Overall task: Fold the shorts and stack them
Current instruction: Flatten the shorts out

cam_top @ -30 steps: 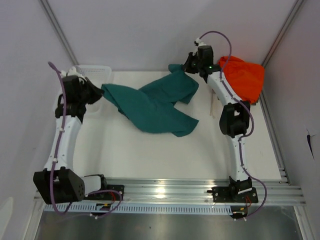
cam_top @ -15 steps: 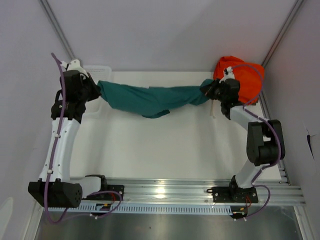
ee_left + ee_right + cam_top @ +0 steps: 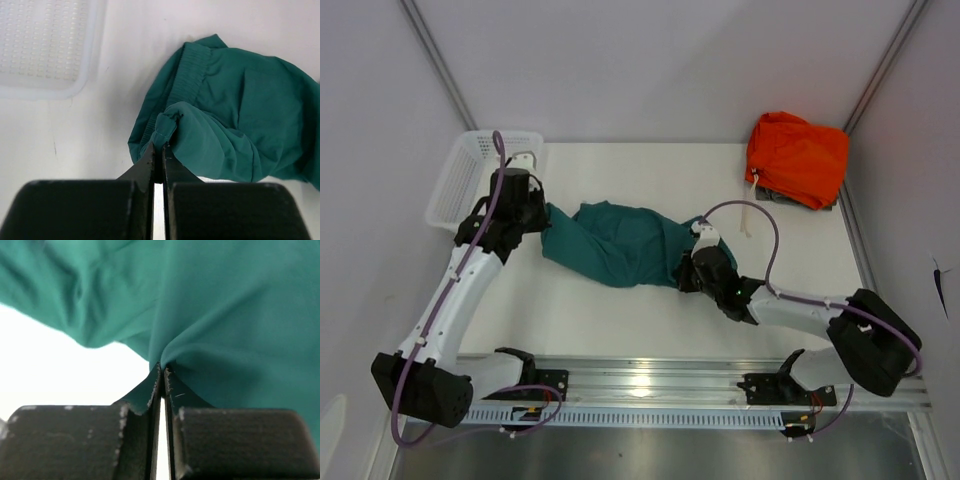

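left end effector (image 3: 159,148) clamped on shorts (image 3: 615,242) at 9 o'clock edge, right end effector (image 3: 161,371) clamped at 4 o'clock edge; likely spreading them flat on desk (image 3: 620,320) for folding.

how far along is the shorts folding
Done: nothing folded yet; the shorts lie bunched on the table. In hand: left claw and right claw each pinch an end of the fabric. Left: flatten, fold, then stack, perhaps by the orange garment.

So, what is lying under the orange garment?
A dark grey edge shows under the orange garment at its near side; the rest is covered, so I cannot identify it.
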`<action>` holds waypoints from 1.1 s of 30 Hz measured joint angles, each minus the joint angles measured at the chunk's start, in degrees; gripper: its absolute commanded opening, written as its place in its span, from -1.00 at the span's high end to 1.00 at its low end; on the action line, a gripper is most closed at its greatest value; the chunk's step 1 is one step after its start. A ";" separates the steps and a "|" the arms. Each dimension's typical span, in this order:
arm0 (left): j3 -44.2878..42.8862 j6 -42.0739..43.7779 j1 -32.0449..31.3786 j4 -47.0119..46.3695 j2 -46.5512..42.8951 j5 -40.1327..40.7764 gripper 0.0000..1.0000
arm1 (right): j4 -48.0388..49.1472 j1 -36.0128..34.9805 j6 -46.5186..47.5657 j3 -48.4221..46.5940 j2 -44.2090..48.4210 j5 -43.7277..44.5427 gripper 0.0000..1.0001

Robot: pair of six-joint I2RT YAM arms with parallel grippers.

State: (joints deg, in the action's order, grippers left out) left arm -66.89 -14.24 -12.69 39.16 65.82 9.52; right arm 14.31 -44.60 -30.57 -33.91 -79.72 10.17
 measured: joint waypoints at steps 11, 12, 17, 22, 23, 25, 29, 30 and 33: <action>0.92 0.90 -0.04 4.31 1.49 6.16 0.84 | -7.41 -8.90 -0.87 6.49 9.60 2.89 0.12; 0.94 0.79 -0.04 4.68 2.03 6.73 0.73 | -8.07 -9.51 -0.74 6.47 9.66 2.73 -0.06; 1.33 0.02 -0.04 6.29 1.42 9.42 -0.38 | -12.50 -6.45 0.59 6.16 15.30 1.38 -0.26; -0.52 -1.57 -0.04 8.31 -3.15 14.64 -0.99 | -15.98 2.40 1.84 0.98 22.97 -2.14 -0.31; -1.42 -1.81 -0.04 8.57 -3.96 15.61 -0.99 | -16.11 4.63 2.16 -0.42 23.23 -3.17 -0.31; -3.04 -2.23 -0.04 8.66 -4.76 16.90 -0.98 | -16.06 8.59 2.49 -2.89 22.64 -5.18 -0.36; -4.94 -2.25 -0.04 7.67 -4.68 16.06 -0.99 | -15.74 14.93 3.76 -9.22 13.90 -11.56 -0.40; -5.20 -2.25 -0.04 7.17 -4.20 15.02 -0.98 | -15.80 15.72 4.28 -12.17 9.94 -13.60 -0.43; -5.62 -2.27 -0.04 4.55 -1.18 10.71 -0.98 | -15.21 16.13 5.86 -20.20 -2.43 -18.71 -0.45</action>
State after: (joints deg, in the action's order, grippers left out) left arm -72.51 -16.51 -12.73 43.70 64.64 20.23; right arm -0.91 -28.47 -24.71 -54.11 -82.15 -8.54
